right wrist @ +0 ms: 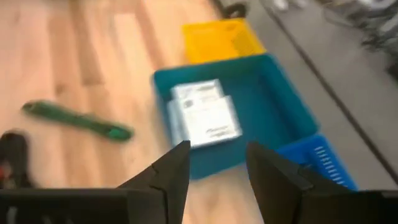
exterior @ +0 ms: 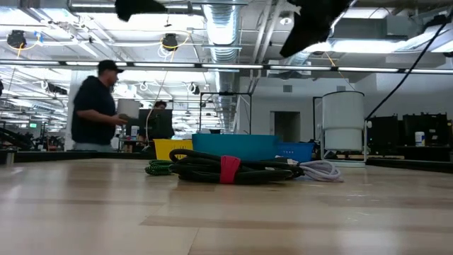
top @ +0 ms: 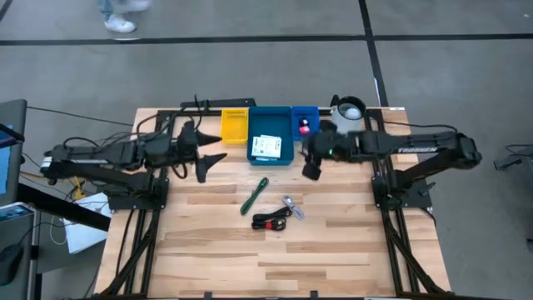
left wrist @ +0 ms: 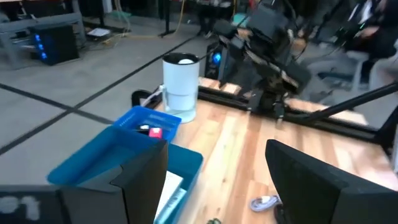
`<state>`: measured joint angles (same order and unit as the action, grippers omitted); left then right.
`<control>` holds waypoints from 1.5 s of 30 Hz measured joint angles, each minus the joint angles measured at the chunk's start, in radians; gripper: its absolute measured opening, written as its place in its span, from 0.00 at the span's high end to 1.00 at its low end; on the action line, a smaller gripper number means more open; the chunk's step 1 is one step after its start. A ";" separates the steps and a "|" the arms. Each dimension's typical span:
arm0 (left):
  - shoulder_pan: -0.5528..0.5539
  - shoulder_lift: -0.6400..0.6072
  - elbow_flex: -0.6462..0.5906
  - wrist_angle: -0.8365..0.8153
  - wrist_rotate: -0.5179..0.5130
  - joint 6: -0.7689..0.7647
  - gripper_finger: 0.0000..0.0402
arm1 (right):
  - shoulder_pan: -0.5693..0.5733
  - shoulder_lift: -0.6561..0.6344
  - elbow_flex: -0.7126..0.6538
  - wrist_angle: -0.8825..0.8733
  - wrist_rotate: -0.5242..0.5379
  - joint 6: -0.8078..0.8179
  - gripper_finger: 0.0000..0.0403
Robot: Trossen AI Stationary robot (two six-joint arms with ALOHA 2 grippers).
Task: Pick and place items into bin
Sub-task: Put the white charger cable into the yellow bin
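The wooden bench (top: 333,250) carries 3 bins along its 12 o'clock edge. The teal bin (top: 272,133) already holds white printed cards (top: 266,147); the small blue bin (top: 305,118) holds the pink round piece (top: 304,127). Left gripper (top: 208,148) moves at 9 o'clock, fingers spread apart and empty. Right gripper (right wrist: 214,165) hovers beside the teal bin, fingers parted, empty. Green cable (top: 255,196), black-and-red cable (top: 270,221) remain loose. Best next: descend square across the green cable's bundle.
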<state>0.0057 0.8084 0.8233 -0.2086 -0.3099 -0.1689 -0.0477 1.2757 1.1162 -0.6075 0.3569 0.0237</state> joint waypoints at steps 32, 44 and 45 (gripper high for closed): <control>0.000 -0.285 -0.519 0.460 0.024 0.069 0.35 | 0.504 0.245 -0.529 0.699 0.188 0.622 0.56; 0.000 -0.285 -0.519 0.425 0.022 0.060 0.35 | 0.496 0.360 -0.529 0.736 0.087 0.686 0.44; 0.000 -0.285 -0.519 0.424 0.023 0.060 0.35 | 0.496 0.366 -0.529 0.738 0.081 0.686 0.44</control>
<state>0.0055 0.5234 0.3042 0.2157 -0.2873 -0.1093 0.4485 1.6420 0.5877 0.1309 0.4379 0.7101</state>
